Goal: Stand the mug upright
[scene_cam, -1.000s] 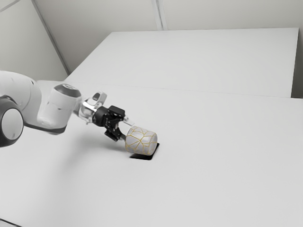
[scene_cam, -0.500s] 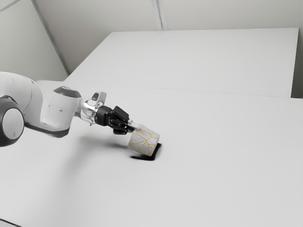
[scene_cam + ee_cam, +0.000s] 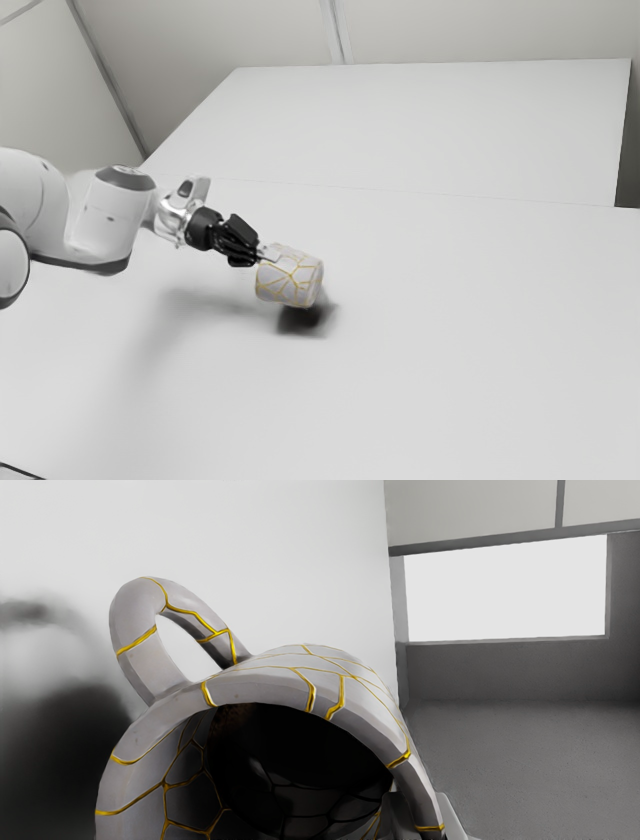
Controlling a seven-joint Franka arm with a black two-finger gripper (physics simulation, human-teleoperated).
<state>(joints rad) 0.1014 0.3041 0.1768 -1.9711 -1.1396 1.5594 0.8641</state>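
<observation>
The rim of the gold-veined mug (image 3: 292, 278) was clasped by the gripper (image 3: 267, 255), one finger inside, one outside, the mug was held tilted above the bench (image 3: 460, 330), well in from its far edge, a bright panel (image 3: 505, 590) was seen beyond.

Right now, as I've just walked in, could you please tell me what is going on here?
A robot arm is holding a mug by its rim, with the gripper shut on the wall, one finger inside and one outside. The mug is raised off the table, its shadow apart beneath it. It is tipped well over, mouth toward the gripper, so it is not yet upright.
</observation>
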